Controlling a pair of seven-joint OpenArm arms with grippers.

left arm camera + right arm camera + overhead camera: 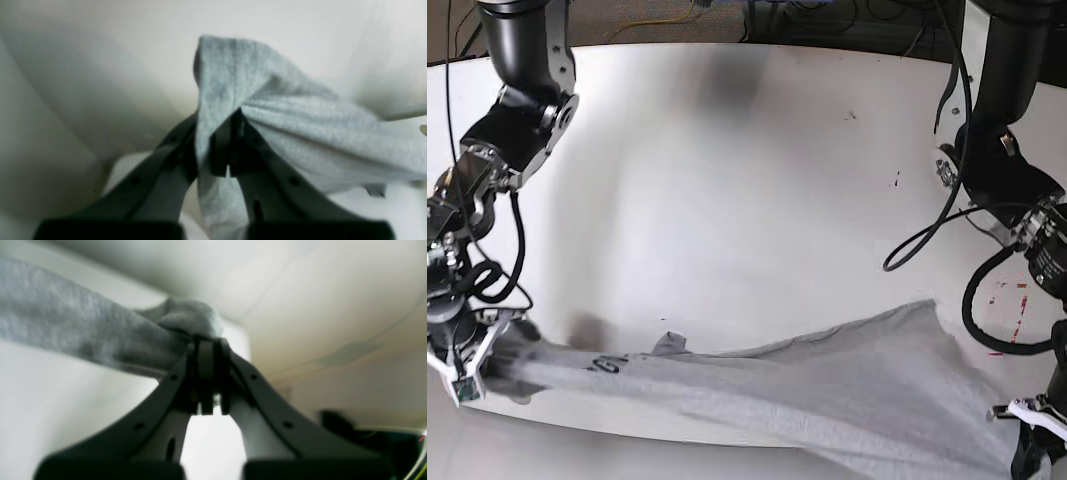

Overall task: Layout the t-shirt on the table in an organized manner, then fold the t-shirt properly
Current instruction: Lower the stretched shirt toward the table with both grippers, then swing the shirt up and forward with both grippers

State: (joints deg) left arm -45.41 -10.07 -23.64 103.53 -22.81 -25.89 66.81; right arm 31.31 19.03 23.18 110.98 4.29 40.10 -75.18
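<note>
The heather-grey t-shirt (827, 390) hangs stretched between both grippers along the near edge of the white table (747, 180), partly draped past that edge. Small black lettering (607, 365) shows near its left end. My right gripper (482, 365), at the left in the base view, is shut on a bunched end of the t-shirt (186, 320), seen close up at the right gripper (208, 341). My left gripper (1025, 425) at the bottom right is shut on a fold of the t-shirt (300, 126); the fabric wraps over the left gripper (237, 115).
Red tape marks (1012, 300) lie on the table near the left arm. A black cable (927, 240) loops over the table at the right. The other arm's forearm and gripper hang at the far left. Cables lie behind the back edge.
</note>
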